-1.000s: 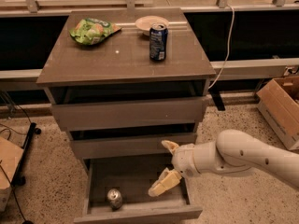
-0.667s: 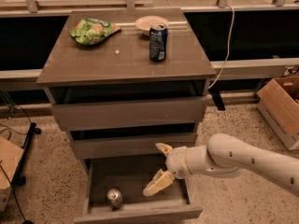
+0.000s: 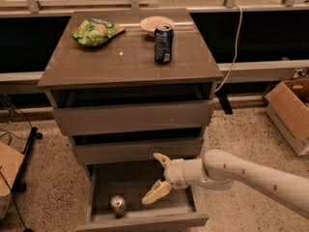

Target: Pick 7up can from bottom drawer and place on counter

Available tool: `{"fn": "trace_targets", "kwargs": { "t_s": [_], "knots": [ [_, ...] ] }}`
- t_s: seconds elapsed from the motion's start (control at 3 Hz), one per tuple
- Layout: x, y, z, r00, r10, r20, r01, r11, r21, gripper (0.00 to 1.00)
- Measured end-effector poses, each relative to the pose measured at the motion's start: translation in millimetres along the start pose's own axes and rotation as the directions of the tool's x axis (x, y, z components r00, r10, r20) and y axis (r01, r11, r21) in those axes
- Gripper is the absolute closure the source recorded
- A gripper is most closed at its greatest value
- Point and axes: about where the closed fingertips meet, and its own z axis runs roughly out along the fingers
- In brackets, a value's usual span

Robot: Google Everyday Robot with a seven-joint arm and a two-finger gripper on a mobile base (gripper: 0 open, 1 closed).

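The 7up can (image 3: 118, 205) is a small silvery can standing in the front left of the bottom drawer (image 3: 145, 220), which is pulled out. My gripper (image 3: 156, 177) hangs over the middle of that drawer, right of the can and apart from it. Its pale yellow fingers (image 3: 155, 193) are spread wide, so it is open and holds nothing. The white arm reaches in from the lower right. The counter (image 3: 96, 62) is the glossy grey-brown top of the cabinet above.
On the counter stand a dark blue can (image 3: 163, 43), a green snack bag (image 3: 94, 31) and a white bowl (image 3: 155, 23). The two upper drawers are slightly ajar. A cardboard box (image 3: 289, 112) sits on the floor at right, cables at left.
The gripper and arm have shifted left over the bottom drawer, closer to the can. The can has not moved.
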Motion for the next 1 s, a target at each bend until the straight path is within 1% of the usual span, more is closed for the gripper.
{"fn": "trace_targets", "kwargs": {
  "t_s": [0.33, 0.67, 1.0],
  "knots": [
    [10, 4, 8, 1.000, 0.021, 0.008, -0.021, 0.9997, -0.013, 0.00],
    [15, 4, 14, 0.999, 0.024, -0.023, -0.024, 0.9997, 0.001, 0.00],
    [29, -5, 27, 1.000, 0.001, -0.026, 0.000, 0.9996, 0.027, 0.00]
  ]
}}
